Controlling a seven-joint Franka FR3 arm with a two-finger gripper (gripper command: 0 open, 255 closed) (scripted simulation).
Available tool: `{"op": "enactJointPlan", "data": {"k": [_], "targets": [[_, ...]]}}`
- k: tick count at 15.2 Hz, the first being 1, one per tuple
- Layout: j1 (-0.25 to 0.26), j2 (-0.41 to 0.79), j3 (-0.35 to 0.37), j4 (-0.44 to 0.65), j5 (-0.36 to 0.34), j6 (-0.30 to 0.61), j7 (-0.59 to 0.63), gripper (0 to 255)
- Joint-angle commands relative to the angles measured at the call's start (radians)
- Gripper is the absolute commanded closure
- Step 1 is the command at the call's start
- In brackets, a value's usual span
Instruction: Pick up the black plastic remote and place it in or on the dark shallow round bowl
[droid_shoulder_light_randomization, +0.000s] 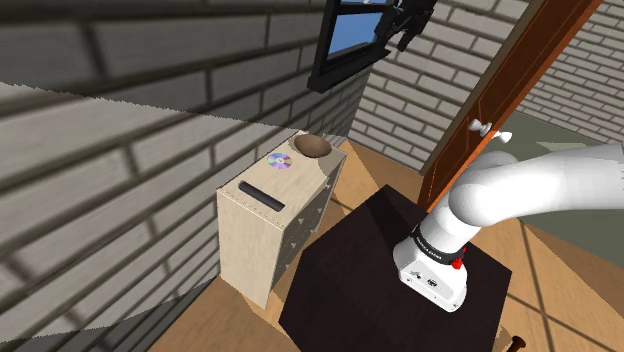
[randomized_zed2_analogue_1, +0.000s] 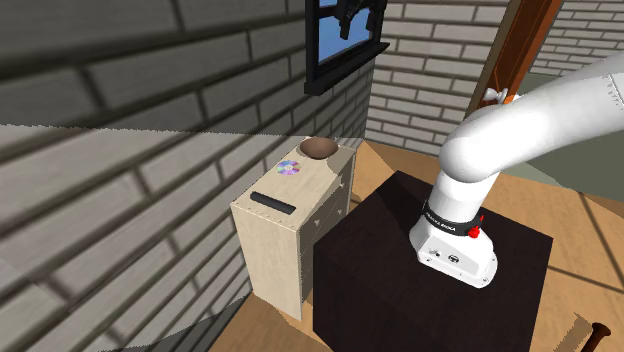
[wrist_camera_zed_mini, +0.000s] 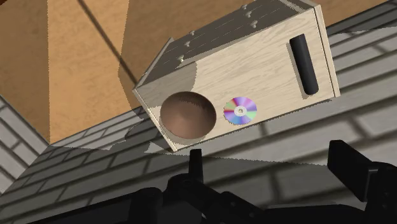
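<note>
1. Black remote (wrist_camera_zed_mini: 303, 63) lies on the pale cabinet's (wrist_camera_zed_mini: 267, 60) end opposite the bowl (wrist_camera_zed_mini: 187, 114).
2. We see the tool (wrist_camera_zed_mini: 273, 172), fingers (wrist_camera_zed_mini: 353, 167) apart, well off; the remote's length crosses its closing line.

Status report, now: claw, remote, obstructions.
Claw open, empty, well off the cabinet. Black remote flat on cabinet top, not gripped; brown bowl at the far end. Shiny disc lies between them, not blocking the grasp.
</note>
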Motion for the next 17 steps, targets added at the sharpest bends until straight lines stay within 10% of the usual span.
{"op": "enactJointPlan", "data": {"k": [1,17], "targets": [[0.000,0.000,0.000,0.000,0.000,0.000,0.000,0],[0.065,0.327,0.003,-0.222,0.061,0.461,-0.016,0]]}}
